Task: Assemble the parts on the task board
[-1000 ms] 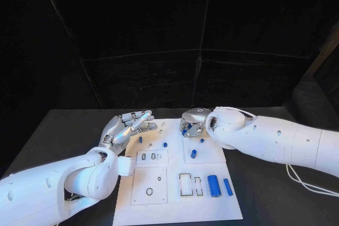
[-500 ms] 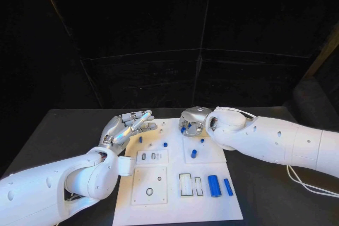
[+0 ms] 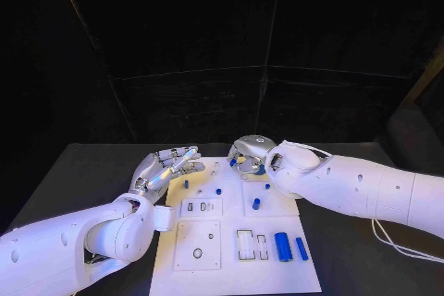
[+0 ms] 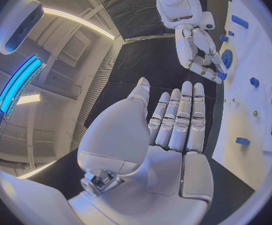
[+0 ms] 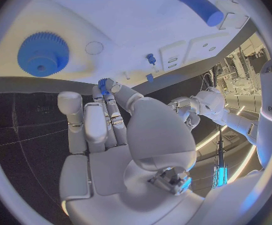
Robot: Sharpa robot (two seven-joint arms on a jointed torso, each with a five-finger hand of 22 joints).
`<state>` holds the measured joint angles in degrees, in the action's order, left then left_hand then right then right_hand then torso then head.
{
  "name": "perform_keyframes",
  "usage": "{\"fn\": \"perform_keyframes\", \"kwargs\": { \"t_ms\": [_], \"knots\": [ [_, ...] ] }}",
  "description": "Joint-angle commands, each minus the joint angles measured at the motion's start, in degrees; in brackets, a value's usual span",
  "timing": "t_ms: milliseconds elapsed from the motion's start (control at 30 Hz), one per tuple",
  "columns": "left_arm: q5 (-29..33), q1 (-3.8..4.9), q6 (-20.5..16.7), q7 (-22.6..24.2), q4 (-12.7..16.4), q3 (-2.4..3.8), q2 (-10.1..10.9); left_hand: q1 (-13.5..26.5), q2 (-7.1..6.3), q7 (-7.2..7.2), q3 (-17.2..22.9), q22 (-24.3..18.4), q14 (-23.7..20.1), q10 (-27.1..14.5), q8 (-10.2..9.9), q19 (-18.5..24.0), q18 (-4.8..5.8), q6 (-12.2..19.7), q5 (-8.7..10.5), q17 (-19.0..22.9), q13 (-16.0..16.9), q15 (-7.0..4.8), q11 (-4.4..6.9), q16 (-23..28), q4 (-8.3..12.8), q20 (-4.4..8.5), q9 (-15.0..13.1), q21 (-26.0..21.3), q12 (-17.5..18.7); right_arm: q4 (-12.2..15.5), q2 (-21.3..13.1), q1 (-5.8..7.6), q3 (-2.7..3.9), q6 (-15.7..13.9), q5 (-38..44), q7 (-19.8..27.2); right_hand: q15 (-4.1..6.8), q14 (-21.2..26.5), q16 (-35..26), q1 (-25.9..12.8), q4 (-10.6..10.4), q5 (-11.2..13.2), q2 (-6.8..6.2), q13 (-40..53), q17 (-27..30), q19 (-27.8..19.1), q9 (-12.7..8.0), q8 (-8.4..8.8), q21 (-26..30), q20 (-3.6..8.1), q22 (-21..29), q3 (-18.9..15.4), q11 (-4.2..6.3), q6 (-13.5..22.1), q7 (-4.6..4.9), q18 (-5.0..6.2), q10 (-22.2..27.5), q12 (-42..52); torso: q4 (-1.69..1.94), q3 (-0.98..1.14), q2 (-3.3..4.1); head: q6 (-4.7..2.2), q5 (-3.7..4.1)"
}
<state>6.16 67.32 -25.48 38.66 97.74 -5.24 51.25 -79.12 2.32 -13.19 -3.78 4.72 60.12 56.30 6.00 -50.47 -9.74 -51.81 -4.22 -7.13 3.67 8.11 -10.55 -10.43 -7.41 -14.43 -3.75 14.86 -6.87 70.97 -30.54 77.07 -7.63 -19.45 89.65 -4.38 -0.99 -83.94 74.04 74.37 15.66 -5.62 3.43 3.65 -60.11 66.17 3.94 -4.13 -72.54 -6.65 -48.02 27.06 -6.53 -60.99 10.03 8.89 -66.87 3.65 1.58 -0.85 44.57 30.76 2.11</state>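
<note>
The black tabletop point(image 3: 83, 167) lies under the board. A white cable point(image 3: 393, 241) hangs from the right arm above it near its right edge. A dark curtain point(image 3: 203, 58) hangs behind its far edge.

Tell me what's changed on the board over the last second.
The right hand has drawn back toward the far edge of the task board, pinching a small blue part at its fingertips. The left hand stays open beside the board, and the two blue cylinders lie where they were.
</note>
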Motion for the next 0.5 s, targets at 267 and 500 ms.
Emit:
{"fn": "perform_keyframes", "kwargs": {
  "t_ms": [267, 500],
  "knots": [
    [-0.17, 0.21, 1.07, 1.1, -0.12, 0.07, 0.5, 0.42, 0.28, -0.69, -0.1, -0.06, 0.17, -0.11, -0.4, -0.49, -0.78, -0.02, 0.12, -0.06, -0.08, 0.06, -0.32, 0.22, 0.22, -0.08, 0.08, -0.35, 0.38, -3.97, 3.96, 0.11, 0.08, -3.37, -1.62, 1.21, 0.12, -1.18, 0.33, -0.39, -0.34, 0.23, -1.48, -0.08, 0.34, -0.28, -0.1, 0.44, -0.41, -0.18, -0.13, 1.51, 0.58, 0.03, 0.17, -1.03, -0.47, -0.18, 0.13, -0.02, 0.28, -0.2, 0.02],
    [-0.16, 0.3, 1.13, 1.07, -0.15, 0.08, 0.61, 0.41, 0.28, -0.7, -0.11, -0.07, 0.18, -0.11, -0.41, -0.5, -0.78, -0.03, 0.12, -0.06, -0.08, 0.06, -0.32, 0.23, 0.25, -0.08, 0.08, -0.36, 0.4, -5.66, 5.64, 0.1, 0.09, -2.9, -1.84, 1.38, 0.05, -1.15, 0.37, -0.52, -0.48, 0.32, -1.74, -0.09, 0.4, -0.39, -0.12, 0.49, -0.44, -0.24, -0.09, 1.84, 0.49, 0.22, 0.24, -1.02, -0.2, -0.19, 0.23, -0.09, 0.4, -0.25, -0.05]
  ]
}}
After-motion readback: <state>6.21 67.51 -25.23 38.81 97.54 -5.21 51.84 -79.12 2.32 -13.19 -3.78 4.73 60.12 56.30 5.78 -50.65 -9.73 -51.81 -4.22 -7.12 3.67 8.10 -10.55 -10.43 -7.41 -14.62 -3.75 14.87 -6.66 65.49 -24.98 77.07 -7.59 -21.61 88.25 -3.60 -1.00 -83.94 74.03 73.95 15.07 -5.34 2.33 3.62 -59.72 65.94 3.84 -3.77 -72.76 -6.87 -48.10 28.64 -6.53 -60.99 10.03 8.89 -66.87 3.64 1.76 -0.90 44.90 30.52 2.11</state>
